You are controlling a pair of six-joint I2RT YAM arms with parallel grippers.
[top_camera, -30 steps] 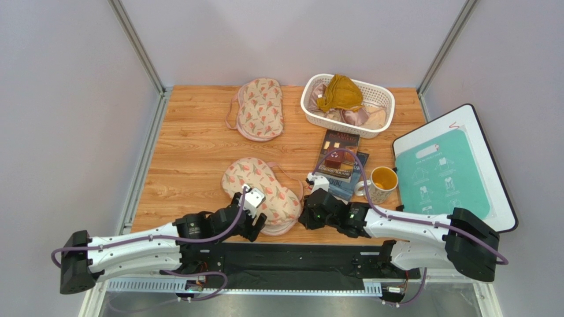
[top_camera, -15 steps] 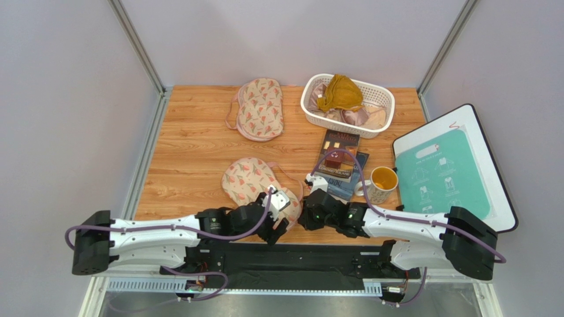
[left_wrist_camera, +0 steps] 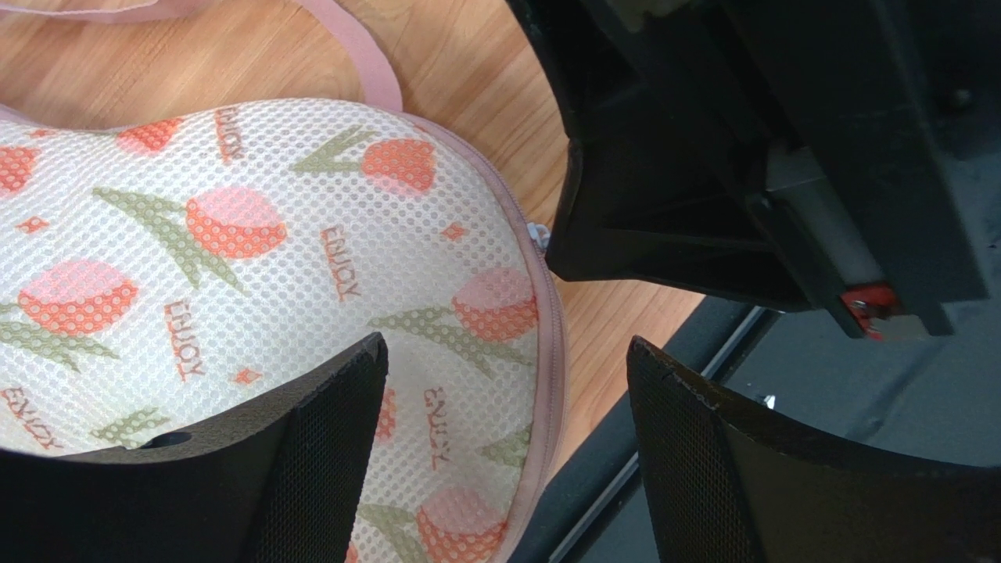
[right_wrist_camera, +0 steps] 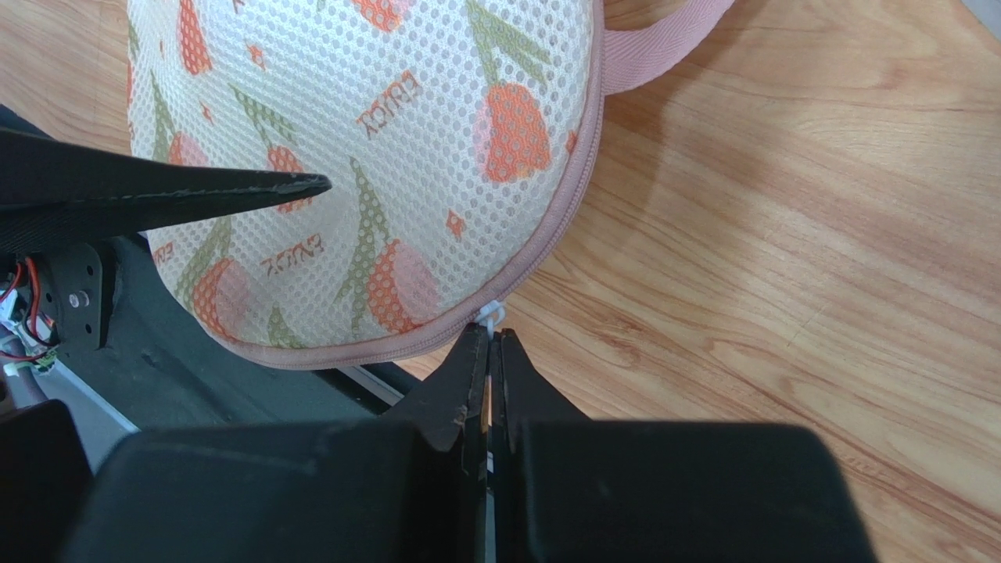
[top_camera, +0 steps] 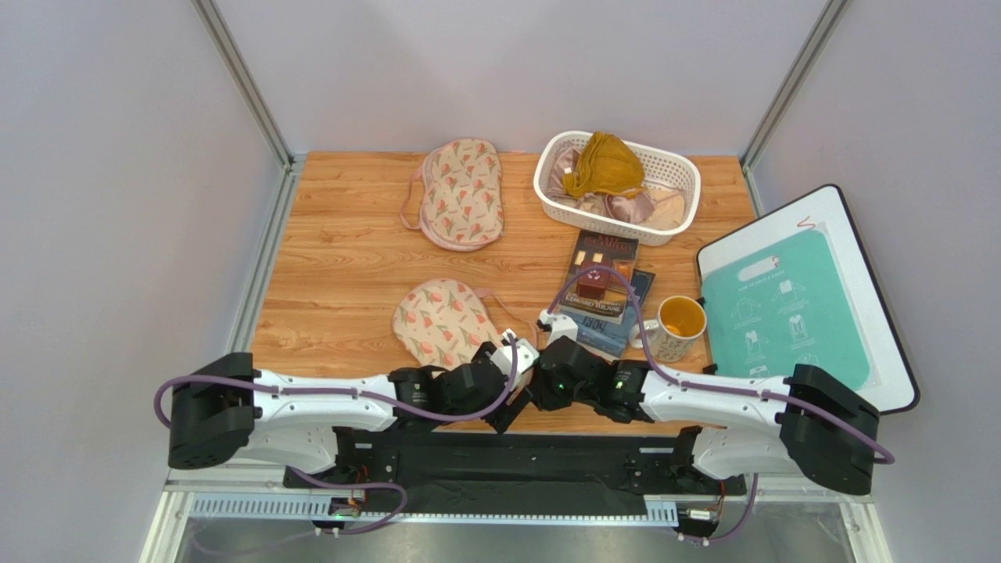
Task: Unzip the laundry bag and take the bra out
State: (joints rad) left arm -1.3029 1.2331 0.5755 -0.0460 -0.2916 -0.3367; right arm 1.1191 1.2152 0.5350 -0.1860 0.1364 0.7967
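Left arm (top_camera: 317, 405): swung rightward along the near tabletop edge; its outer block moved in from the far left toward the middle.

Left claw (top_camera: 505, 381): travelled from above the near bag's (top_camera: 441, 323) middle to its right end; finished with fingers spread either side of that rim, just beside the right claw (right_wrist_camera: 488, 340) pinched at the zip pull (right_wrist_camera: 494, 312).

Bag, right lobe: exposed a second earlier; ended covered by the left claw in the top view.

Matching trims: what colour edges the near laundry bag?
Pink trim, clearest in the right wrist view.
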